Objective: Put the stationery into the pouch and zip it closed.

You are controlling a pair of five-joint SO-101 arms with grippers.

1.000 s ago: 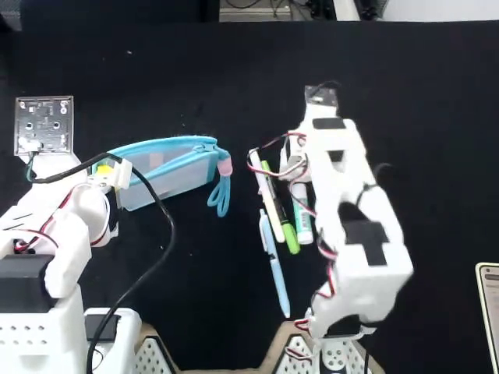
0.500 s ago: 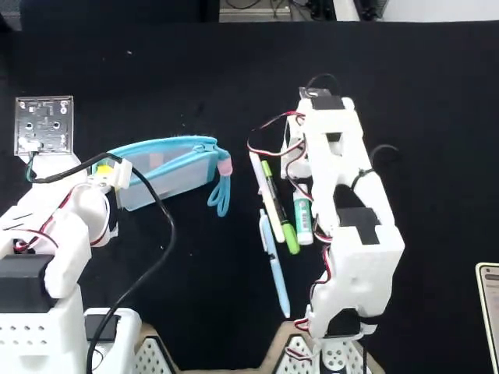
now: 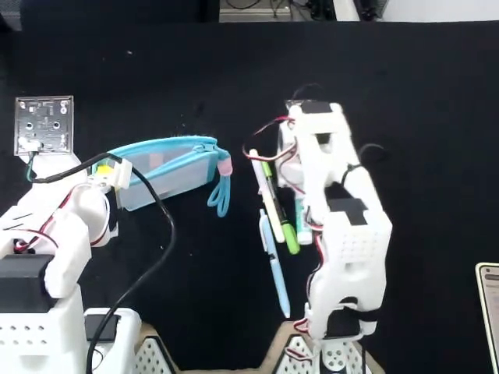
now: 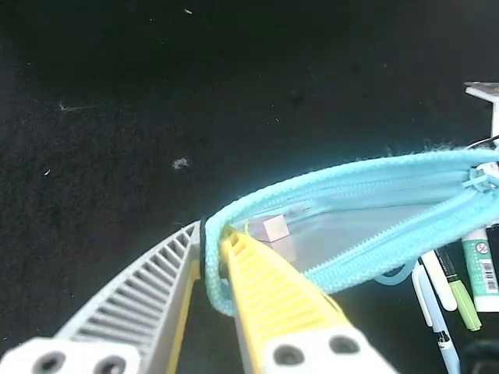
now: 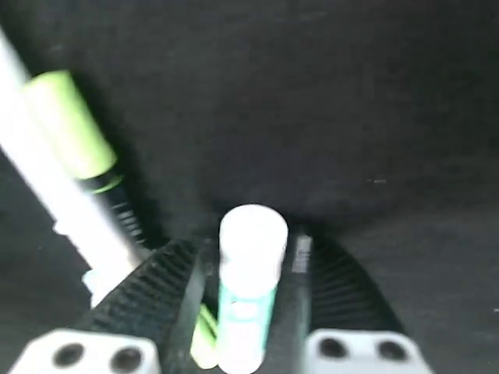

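1. Evidently at the pick-up stage of the packing: is closing the right pincer around the glue stick [image 5: 251, 234], a gap still left beside it, white cap poking out past the tips.
2. Holds the pouch [image 3: 168, 170] by one end of its rim in the left pincer [image 4: 212, 261], clamped shut on the blue zip edge, with the zip undone and the mouth gaping.
3. Puts the pouch at about 9 o'clock from the right pincer in the high view, well apart, pink zip end [image 3: 224, 165] nearest.
4. Leaves the green highlighter [image 3: 282, 214], white pen [image 3: 265, 191] and blue pen [image 3: 274, 269] lying on the counter [image 3: 405, 93], just beside the glue stick at its 9 o'clock, none yet in the pouch.
5. Calls next, most likely, for:
   - lifting the stick clear of its neighbours
   - carrying it toward 9 o'clock
   - lining it lengthways with the open mouth before letting go
6. Risks nudging the highlighter on the way up, given how close it lies to one jaw.
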